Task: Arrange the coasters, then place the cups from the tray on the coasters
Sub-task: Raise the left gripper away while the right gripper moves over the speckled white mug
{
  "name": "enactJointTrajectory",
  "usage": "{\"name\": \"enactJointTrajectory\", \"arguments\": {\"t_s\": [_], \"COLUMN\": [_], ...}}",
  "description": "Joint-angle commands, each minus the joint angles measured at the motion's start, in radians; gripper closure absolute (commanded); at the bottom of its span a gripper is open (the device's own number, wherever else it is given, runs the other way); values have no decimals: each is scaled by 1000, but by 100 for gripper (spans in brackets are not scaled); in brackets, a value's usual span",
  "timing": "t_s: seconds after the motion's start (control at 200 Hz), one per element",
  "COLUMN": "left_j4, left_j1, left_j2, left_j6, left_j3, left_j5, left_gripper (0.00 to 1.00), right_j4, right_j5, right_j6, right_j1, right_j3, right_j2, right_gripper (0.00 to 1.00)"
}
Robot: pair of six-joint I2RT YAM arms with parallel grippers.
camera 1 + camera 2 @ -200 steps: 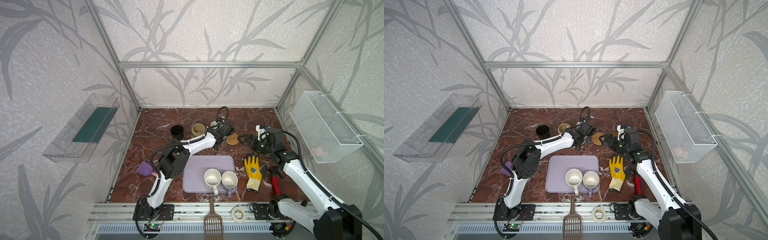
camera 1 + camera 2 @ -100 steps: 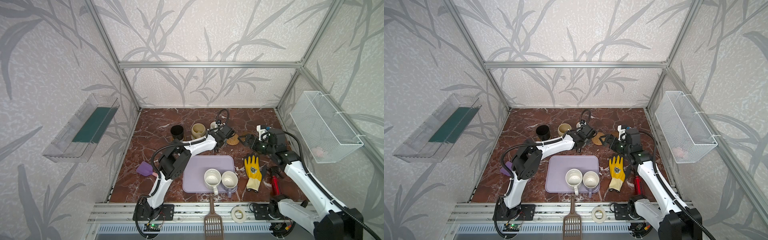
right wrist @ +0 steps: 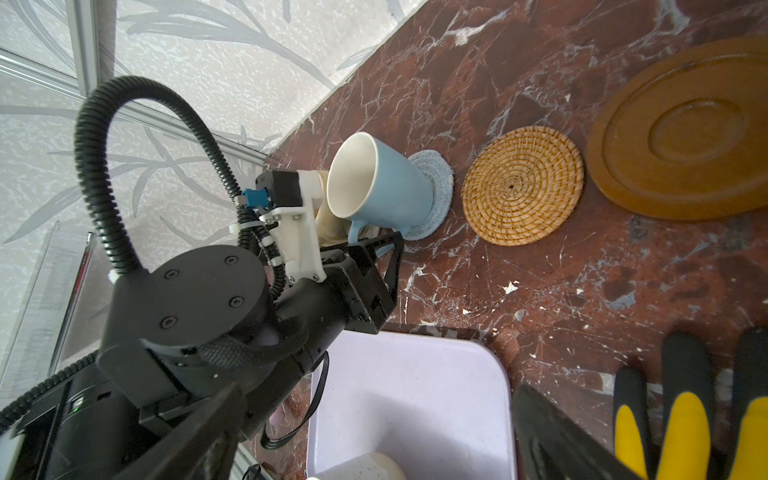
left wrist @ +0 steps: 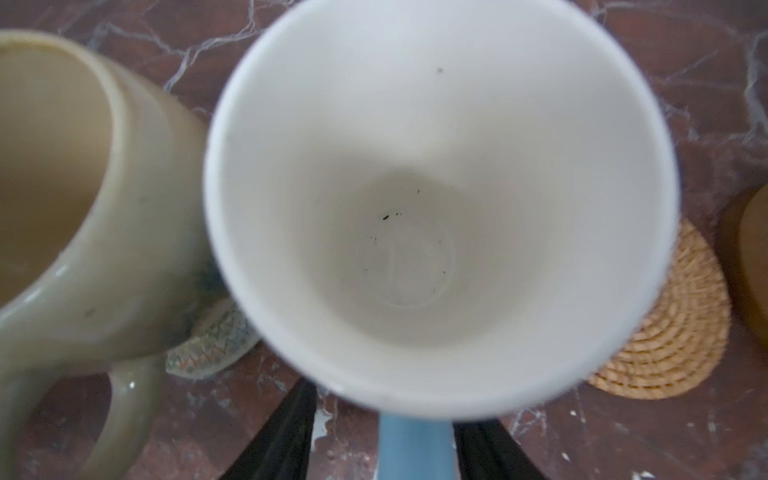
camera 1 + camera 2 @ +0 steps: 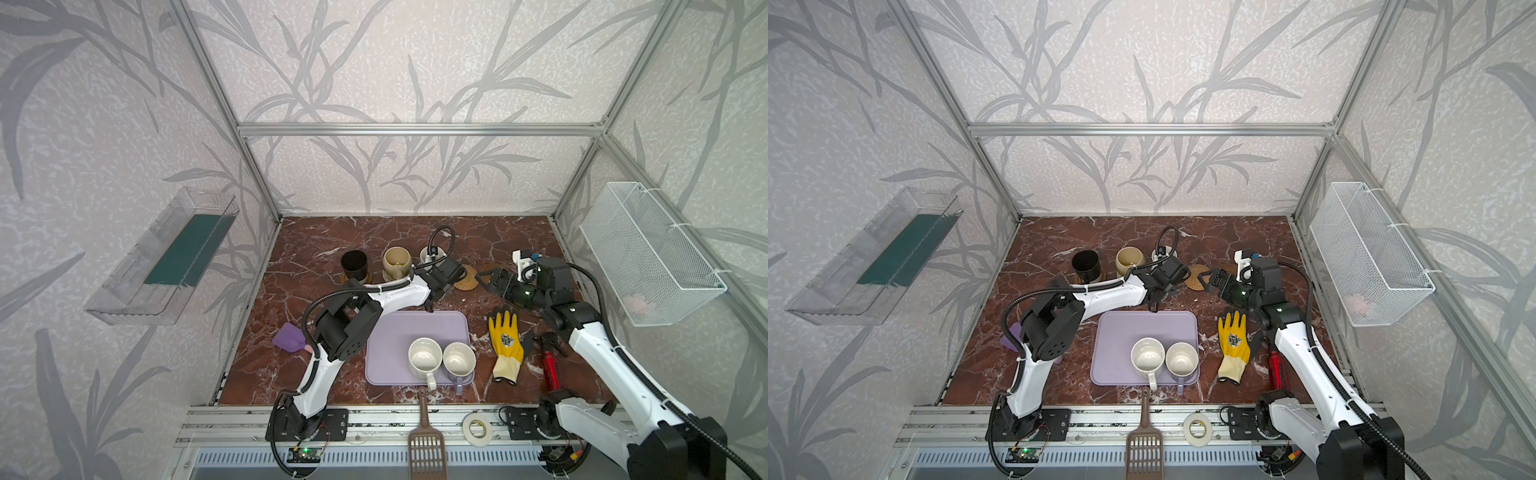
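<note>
Now my left gripper [image 4: 384, 419] has its fingers spread either side of the handle of the blue mug [image 3: 386, 187], not squeezing it. That mug stands on the grey coaster [image 3: 440, 187] at the back, just beside the beige mug [image 5: 397, 262], with the black mug [image 5: 354, 264] further left. Next along lie the rattan coaster [image 3: 521, 185] and an amber coaster [image 3: 685, 129]. My right gripper [image 5: 1206, 281] hangs near them, jaws wide, holding nothing. On the tray [image 5: 399, 332] sit the cream mug [image 5: 424, 357] and lavender mug [image 5: 459, 361]

Blurred rim of the blue mug [image 4: 440, 199]; amber coaster [image 4: 754, 266] and beige mug [image 4: 83, 208] partly out of frame.
</note>
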Motion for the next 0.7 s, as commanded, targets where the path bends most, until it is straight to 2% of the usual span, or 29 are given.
{"name": "enactJointTrajectory", "arguments": {"t_s": [0.0, 0.105, 0.185, 0.28, 0.5, 0.59, 0.695], "left_j4": [38, 59, 63, 29, -30, -26, 15], "left_j1": [-10, -12, -14, -11, -7, -3, 8], "left_j2": [-106, -181, -240, -296, -396, -440, -514], "left_j6": [-3, 2, 3, -21, -47, -49, -71], "left_j3": [-18, -50, -73, -88, -114, -129, -188], "left_j5": [0, 47, 103, 164, 311, 379, 434], "left_gripper": [26, 18, 16, 1, 1, 1, 1], "right_j4": [-24, -65, -123, -240, -368, -415, -487], "right_j5": [-28, -47, -66, -68, -56, -30, 53], "right_j6": [-35, -69, -131, -197, -276, -307, -333], "right_j1": [-5, -4, -4, 11, 94, 185, 310], "right_j3": [1, 11, 36, 88, 122, 136, 166], "right_j2": [-11, -31, -41, -44, -92, -93, -87], "right_gripper": [1, 1, 1, 1, 1, 1, 1]}}
